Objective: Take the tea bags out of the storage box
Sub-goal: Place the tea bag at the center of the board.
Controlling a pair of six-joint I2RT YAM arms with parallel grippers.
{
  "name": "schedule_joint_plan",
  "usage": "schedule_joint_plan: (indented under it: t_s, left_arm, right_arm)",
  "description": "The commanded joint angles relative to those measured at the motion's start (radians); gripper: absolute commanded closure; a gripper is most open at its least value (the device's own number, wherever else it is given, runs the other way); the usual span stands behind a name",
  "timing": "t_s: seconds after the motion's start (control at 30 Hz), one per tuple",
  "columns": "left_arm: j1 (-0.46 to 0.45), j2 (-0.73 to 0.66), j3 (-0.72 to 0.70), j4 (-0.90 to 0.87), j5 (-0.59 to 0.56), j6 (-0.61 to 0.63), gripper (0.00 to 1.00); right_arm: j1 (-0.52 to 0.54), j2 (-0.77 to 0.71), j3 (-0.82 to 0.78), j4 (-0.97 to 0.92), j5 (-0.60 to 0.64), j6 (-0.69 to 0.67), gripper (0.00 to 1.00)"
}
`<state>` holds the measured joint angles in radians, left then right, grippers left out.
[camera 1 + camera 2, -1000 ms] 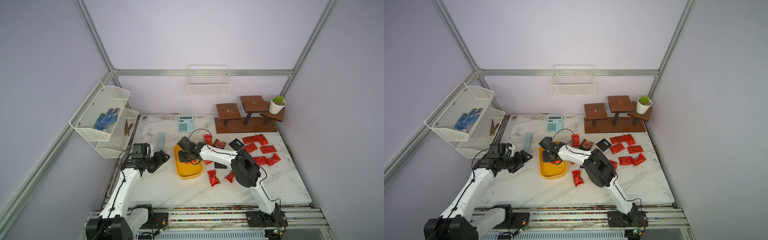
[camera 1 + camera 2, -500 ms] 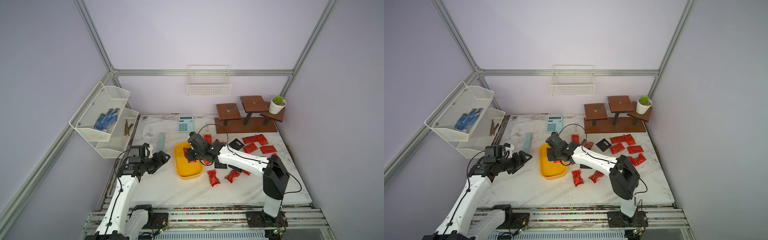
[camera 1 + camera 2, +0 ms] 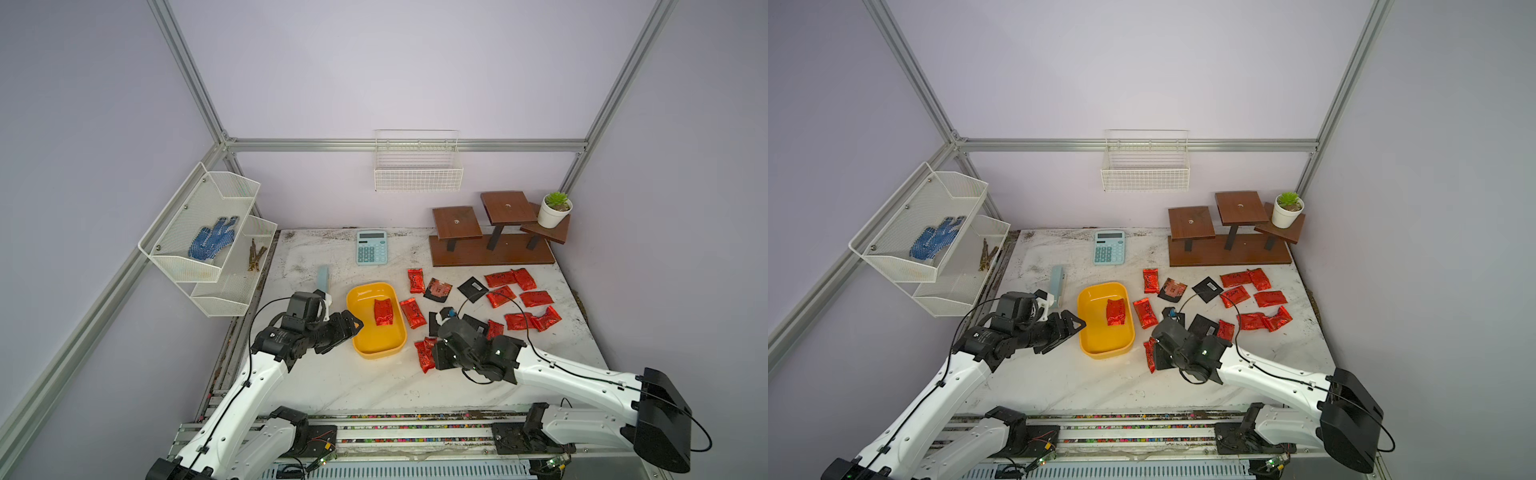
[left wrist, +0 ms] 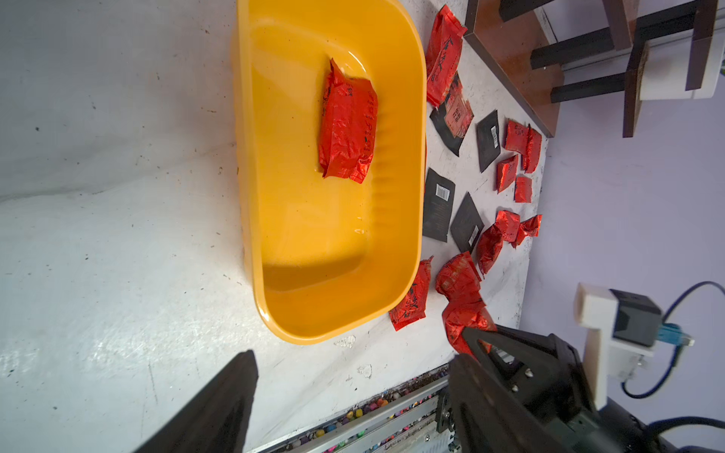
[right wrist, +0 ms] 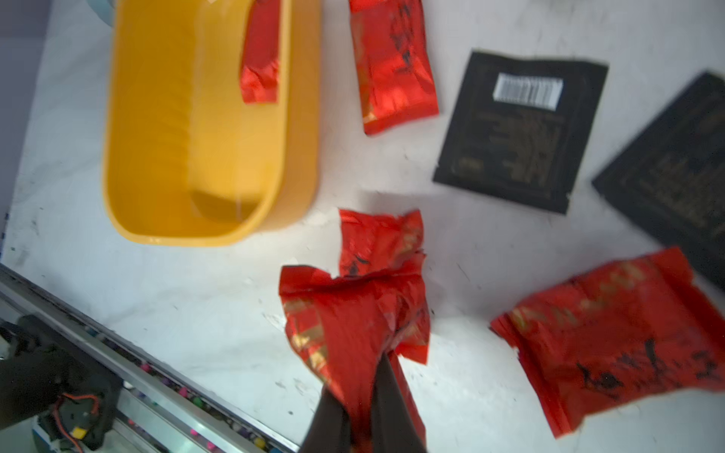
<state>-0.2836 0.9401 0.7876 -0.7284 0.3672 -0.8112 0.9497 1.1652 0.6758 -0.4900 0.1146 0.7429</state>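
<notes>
While one crinkly red foil sachet (image 3: 383, 311) lies in the shallow yellow plastic tub (image 3: 376, 353), right gripper (image 5: 365, 386) clamped on a second sachet (image 5: 345, 313), left gripper (image 3: 347, 331) spread wide nearby.

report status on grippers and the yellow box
Left gripper open beside storage box. Right gripper shut on red tea bag, outside the box. One red sachet left inside. Nothing blocking it.

Nothing legible — only a barcode label (image 5: 527, 90) on a black sachet (image 5: 514, 153).
</notes>
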Motion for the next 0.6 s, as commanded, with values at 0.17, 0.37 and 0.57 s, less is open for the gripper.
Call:
schedule_joint_plan:
  t_s: [0.17, 0.37, 0.57]
  left_arm:
    - [-0.058, 0.015, 0.036, 0.055, -0.062, -0.045, 0.21]
    - [-0.066, 0.008, 0.019, 0.066, -0.068, -0.054, 0.20]
    - [-0.068, 0.017, 0.010, 0.074, -0.069, -0.049, 0.20]
  right_arm:
    - [0.047, -0.090, -0.208, 0.065, 0.029, 0.152, 0.90]
    - [0.047, -0.042, -0.223, 0.085, 0.090, 0.161, 0.88]
    - [0.047, 0.078, -0.165, 0.095, 0.145, 0.159, 0.87]
